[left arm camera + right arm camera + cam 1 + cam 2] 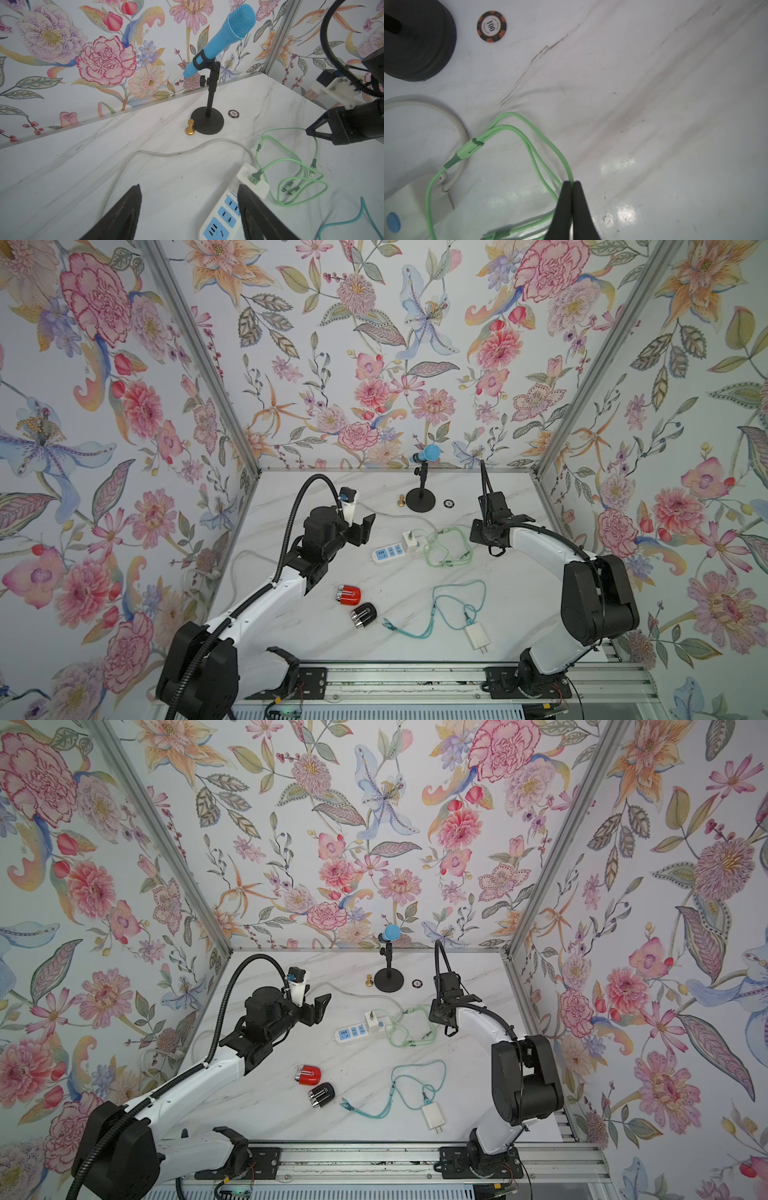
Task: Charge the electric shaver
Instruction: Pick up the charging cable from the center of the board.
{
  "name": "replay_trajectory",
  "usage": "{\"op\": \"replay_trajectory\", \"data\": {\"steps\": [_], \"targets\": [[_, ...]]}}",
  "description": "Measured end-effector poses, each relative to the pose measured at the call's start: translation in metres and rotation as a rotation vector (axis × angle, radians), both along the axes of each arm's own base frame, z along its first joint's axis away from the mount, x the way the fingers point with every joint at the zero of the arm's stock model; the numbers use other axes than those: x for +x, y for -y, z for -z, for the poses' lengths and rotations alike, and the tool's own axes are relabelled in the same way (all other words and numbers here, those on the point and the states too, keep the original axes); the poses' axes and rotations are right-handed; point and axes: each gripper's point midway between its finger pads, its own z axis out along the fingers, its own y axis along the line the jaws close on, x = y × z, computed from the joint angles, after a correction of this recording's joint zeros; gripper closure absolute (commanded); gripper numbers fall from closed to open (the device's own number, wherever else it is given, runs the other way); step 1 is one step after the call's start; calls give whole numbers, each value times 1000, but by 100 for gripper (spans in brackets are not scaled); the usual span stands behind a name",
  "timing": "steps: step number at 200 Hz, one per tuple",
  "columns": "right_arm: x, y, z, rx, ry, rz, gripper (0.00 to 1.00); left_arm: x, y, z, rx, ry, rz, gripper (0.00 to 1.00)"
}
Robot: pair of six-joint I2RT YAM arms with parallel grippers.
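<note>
In both top views the red shaver (349,594) (309,1074) and the black shaver (363,615) (322,1094) lie side by side on the table (519,605), near centre, clear of both arms.

In the left wrist view, the left gripper (189,187) stands spread wide near the power strip (220,226).

In the right wrist view, the right gripper (572,182) is pressed together, apparently pinching one strand of the light-green cable (542,135).

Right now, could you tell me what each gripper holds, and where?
Right gripper pinches one strand of the light green cable, beyond its splitter; left gripper holds nothing.

The left gripper (188,187) hovered, jaws wide apart; the right gripper (572,182) was pinched tight on the green cable (467,150).
</note>
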Motion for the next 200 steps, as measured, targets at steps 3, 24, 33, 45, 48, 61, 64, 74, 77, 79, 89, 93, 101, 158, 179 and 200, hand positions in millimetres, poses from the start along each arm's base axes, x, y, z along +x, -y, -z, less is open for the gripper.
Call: {"op": "replay_trajectory", "data": {"steps": [3,24,33,45,48,61,64,74,77,79,89,93,101,158,179,200], "targets": [[0,0,-1,-1,2,-2,99,0,1,0,-1,0,2,25],[-4,-1,-5,18,-5,-15,99,-2,5,-2,-10,8,25,25],[-5,-3,-5,33,-13,-26,98,-3,9,-4,-17,14,43,24],[-7,-5,-5,61,-26,-39,98,-7,17,-6,-31,21,83,24],[-8,-6,-5,72,-29,-43,98,-10,20,-6,-36,23,101,24],[-10,-10,-6,116,-40,-57,98,-18,32,-6,-52,24,169,24],[-10,-11,-7,126,-41,-60,98,-21,35,-6,-56,26,187,24],[-11,-13,-11,155,-39,-68,98,-30,48,-7,-66,29,248,24],[-11,-13,-12,163,-39,-70,98,-32,51,-8,-66,32,263,24],[-11,-14,-14,169,-37,-73,98,-34,54,-8,-69,34,275,24],[-11,-17,-22,201,-23,-85,98,-44,69,-9,-69,44,338,24],[-11,-19,-26,213,-16,-91,98,-48,74,-9,-70,44,362,24],[-11,-22,-35,239,1,-105,98,-56,87,-7,-63,43,414,24],[-20,-37,-94,355,118,-166,97,-83,154,-15,-64,75,669,24],[-27,-39,-101,382,133,-169,96,-88,171,-11,-78,72,728,24],[-37,-41,-103,398,132,-167,96,-99,187,2,-97,41,798,24]]}}
